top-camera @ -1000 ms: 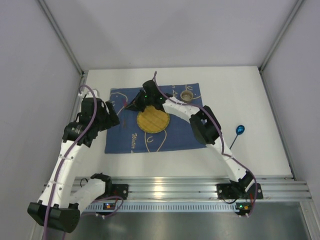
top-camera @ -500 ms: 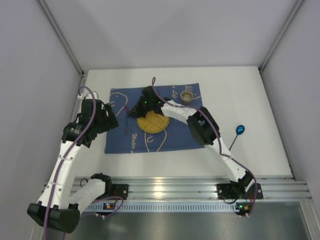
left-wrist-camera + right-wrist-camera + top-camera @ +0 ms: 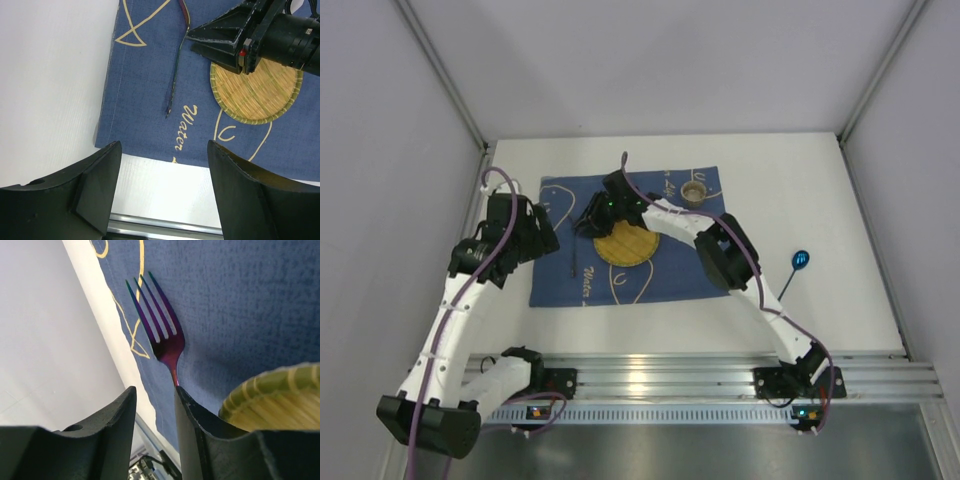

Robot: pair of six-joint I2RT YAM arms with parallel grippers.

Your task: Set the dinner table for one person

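Note:
The white dinner table [image 3: 800, 200] carries a blue patterned mat [image 3: 620, 282] with a round yellow woven plate [image 3: 626, 242] on it. A purple-blue fork [image 3: 575, 255] lies flat on the mat left of the plate, tines toward the far side. It also shows in the left wrist view [image 3: 175, 75] and the right wrist view [image 3: 162, 335]. My right gripper [image 3: 588, 220] hovers over the fork's tine end, jaws slightly apart [image 3: 155, 392] with nothing between them. My left gripper [image 3: 542, 240] is wide open [image 3: 164, 147] and empty over the mat's near left edge.
A small tan cup [image 3: 694, 191] stands on the mat's far right corner. A blue spoon [image 3: 796, 266] lies on the bare table right of the mat. Grey walls enclose the table on three sides. An aluminium rail [image 3: 720, 375] runs along the near edge.
The right gripper has let go of the fork, which now lies flat on the mat left of the plate. The left arm has shifted slightly.

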